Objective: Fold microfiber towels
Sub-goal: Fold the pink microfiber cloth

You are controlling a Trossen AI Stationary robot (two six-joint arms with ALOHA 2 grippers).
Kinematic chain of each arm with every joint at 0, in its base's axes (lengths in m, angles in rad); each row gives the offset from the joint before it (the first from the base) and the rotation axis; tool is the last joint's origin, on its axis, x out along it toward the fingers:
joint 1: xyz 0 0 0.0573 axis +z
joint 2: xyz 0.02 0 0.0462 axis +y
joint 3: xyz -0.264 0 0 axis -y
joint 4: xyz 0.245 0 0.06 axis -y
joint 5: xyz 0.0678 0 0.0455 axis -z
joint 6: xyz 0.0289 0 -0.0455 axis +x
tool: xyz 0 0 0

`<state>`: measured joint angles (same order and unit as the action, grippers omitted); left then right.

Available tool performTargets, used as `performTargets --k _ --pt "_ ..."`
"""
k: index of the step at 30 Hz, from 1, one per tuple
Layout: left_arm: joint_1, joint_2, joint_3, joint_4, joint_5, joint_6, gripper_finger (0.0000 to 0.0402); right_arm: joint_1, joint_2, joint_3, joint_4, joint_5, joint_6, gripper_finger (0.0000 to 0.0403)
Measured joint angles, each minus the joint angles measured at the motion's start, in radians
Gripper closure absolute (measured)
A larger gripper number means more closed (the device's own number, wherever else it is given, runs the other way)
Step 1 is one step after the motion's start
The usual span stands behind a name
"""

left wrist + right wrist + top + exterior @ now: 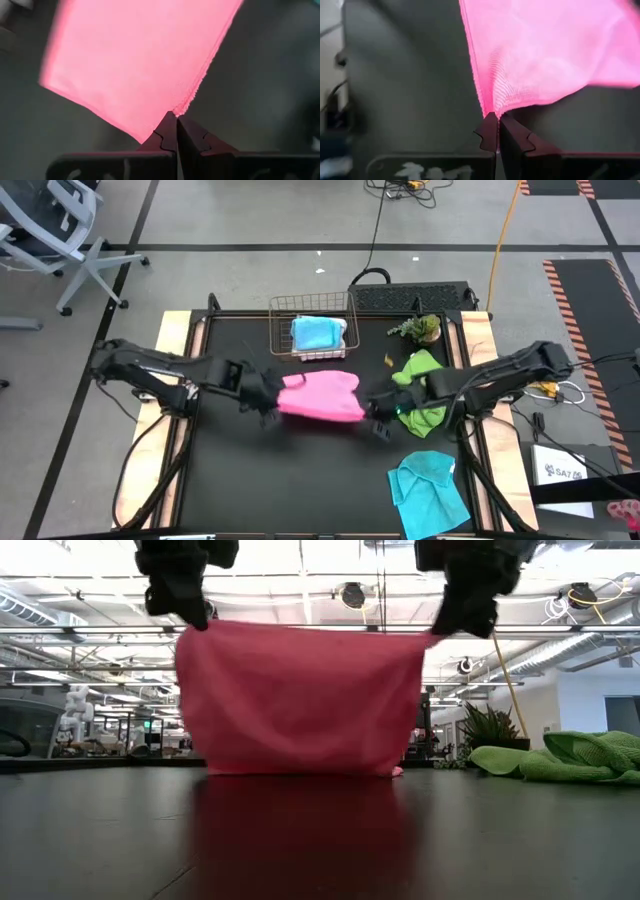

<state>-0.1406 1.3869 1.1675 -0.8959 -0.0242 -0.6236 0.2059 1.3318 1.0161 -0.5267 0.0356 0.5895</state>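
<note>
The pink towel [290, 700], judged light, soft and limp, is being held up by its top corners between the left claw [185, 615] and right claw [460, 625], both pinching it, lower edge brushing the worktop [320, 840].
</note>
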Motion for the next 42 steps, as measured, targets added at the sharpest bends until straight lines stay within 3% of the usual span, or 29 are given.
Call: performTargets --k 7,19,25,35,42 --pt "-0.115 0.155 0.0 0.045 0.213 -0.074 0.0401 0.09 0.135 0.0 0.065 -0.21 0.048 0.0403" --pt "-0.211 0.397 0.001 0.224 0.26 -0.165 0.04 0.15 0.321 0.0 0.111 -0.373 0.02 0.0403" --pt "-0.216 0.425 0.001 0.219 0.298 -0.211 0.0362 0.153 0.33 0.0 0.103 -0.382 -0.042 0.0376" --pt "-0.256 0.426 0.0 0.398 0.417 -0.226 0.0267 0.172 0.323 0.0 0.052 -0.382 -0.083 0.0294" --pt "-0.211 0.426 0.0 0.398 0.39 -0.274 0.0257 0.104 0.257 0.0 -0.023 -0.377 -0.139 0.0276"
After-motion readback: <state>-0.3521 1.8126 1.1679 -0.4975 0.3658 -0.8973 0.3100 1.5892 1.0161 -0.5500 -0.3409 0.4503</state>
